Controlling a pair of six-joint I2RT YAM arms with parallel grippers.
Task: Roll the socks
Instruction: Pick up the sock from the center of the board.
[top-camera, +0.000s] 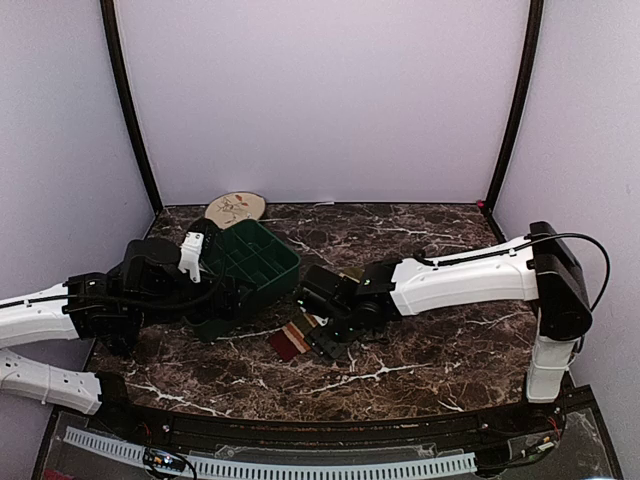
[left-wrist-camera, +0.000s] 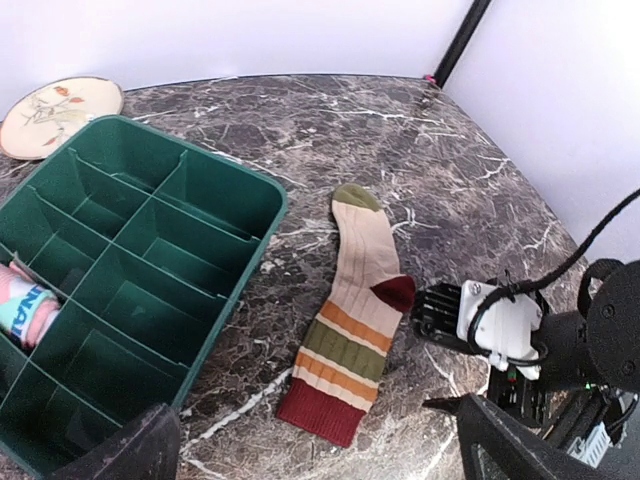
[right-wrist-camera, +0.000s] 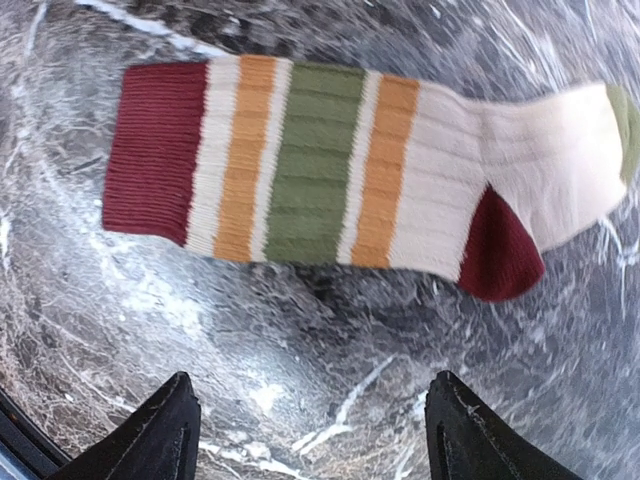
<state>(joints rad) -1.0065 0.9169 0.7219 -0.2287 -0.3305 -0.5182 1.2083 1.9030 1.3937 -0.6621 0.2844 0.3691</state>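
Flat on marble table (left-wrist-camera: 400, 130), just right of green divided tray (left-wrist-camera: 215, 190): striped sock (left-wrist-camera: 350, 320), dark red cuff nearest. In a left-edge tray compartment, pink sock (left-wrist-camera: 25, 305), possibly rolled. Behind tray, decorated plate (left-wrist-camera: 60, 108). Over striped sock, right gripper (right-wrist-camera: 310, 378), spread wide, empty. Left gripper (left-wrist-camera: 315, 405) likewise wide apart, holding nothing.

Lab booth: plain white walls (top-camera: 320, 100), marble tabletop (top-camera: 430, 350).
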